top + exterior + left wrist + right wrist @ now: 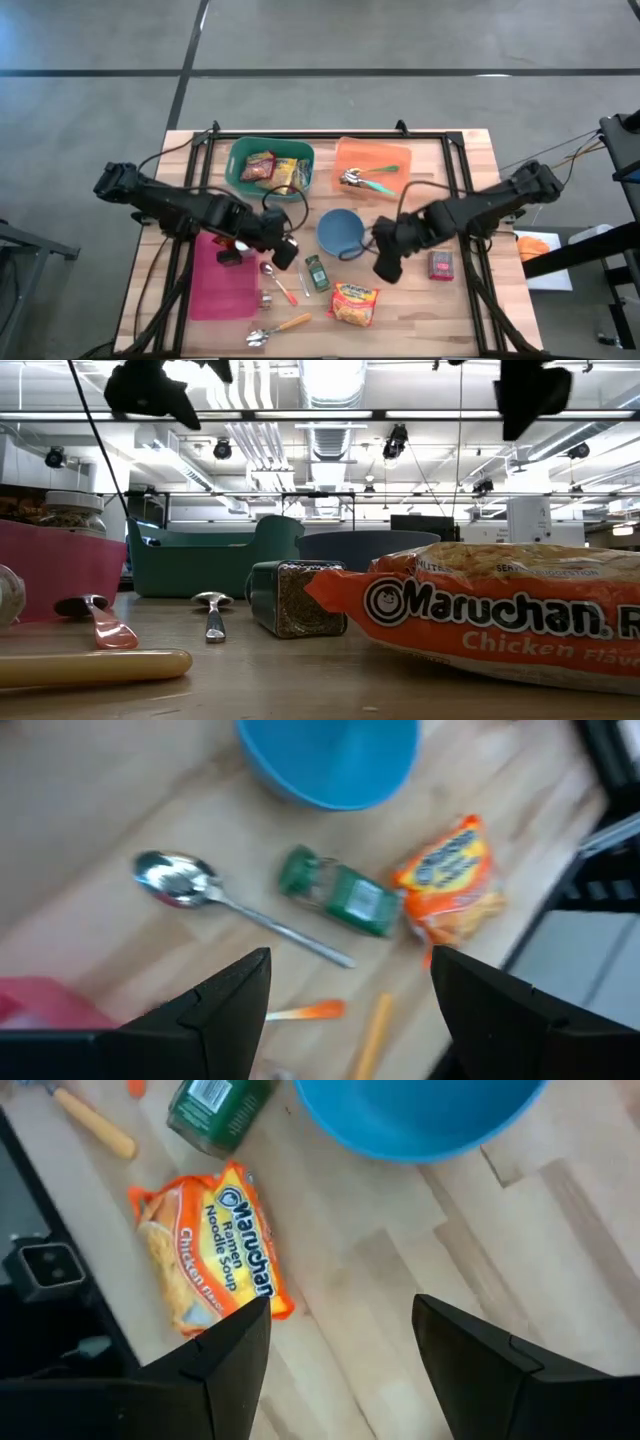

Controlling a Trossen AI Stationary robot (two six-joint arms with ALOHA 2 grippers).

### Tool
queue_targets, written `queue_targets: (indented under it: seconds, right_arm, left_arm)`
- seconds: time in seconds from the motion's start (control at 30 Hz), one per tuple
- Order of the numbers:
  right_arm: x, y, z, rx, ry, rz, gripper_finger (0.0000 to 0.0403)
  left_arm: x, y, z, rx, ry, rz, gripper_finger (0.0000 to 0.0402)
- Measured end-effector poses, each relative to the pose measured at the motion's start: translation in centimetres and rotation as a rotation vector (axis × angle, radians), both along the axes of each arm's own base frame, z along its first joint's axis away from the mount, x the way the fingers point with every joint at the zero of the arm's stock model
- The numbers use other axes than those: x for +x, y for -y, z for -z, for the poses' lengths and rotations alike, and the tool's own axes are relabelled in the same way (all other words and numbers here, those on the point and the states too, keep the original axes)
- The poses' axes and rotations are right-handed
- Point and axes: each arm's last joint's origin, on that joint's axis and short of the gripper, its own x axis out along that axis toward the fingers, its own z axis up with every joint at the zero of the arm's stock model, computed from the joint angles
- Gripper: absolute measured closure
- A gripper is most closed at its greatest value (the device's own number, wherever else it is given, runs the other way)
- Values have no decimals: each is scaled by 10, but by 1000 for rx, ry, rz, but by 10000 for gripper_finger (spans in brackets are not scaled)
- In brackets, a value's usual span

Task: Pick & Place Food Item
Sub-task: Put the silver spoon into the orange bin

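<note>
Ramen packet [500,615]: nearest the low camera, filling the lower right of that frame; orange wrapper printed "Maruchan", lying flat on the wooden table [470,300]. In the high view it lies at lower centre [354,303], held by neither gripper.
Spice jar [292,598]: just left of the packet in the low view, on its side, green cap, dark contents. High view: centre, between the packet and the blue bowl [341,232].
Yellow-handled utensil [95,667]: lower left of the low view, lying flat.
Spoons: one with a pink handle [95,618] and one of plain metal [212,613], left of centre in the low view.
Left gripper [283,249]: centre-left of the high view, above the table beside the pink bin [222,278]. Jaws spread, nothing between them; the left wrist view shows the metal spoon [205,895], jar [345,898] and packet [450,880] beyond the dark fingers [215,1005].
Right gripper [385,262]: right of centre in the high view, just right of the bowl, above bare wood. Jaws spread, empty; the right wrist view shows the packet [210,1255] and bowl rim [420,1115] beyond them.
Green bin [270,165]: upper centre-left of the high view, holding packaged items.
Orange bin [372,165]: upper centre-right, holding utensils.
Small red packet [441,265]: right of the right gripper in the high view.
</note>
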Motion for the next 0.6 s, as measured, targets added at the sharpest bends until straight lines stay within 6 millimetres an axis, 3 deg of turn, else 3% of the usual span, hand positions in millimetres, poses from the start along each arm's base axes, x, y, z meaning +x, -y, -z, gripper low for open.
queue_targets:
  seconds: [0.27,0.6]
  right_arm:
    - [-18,-46,31,62,57,165,161]
    - [-24,-65,79,278,185,260,161]
  left_arm:
    - [7,12,-7,-128,115,-139,123]
    - [7,12,-7,-198,107,-233,124]
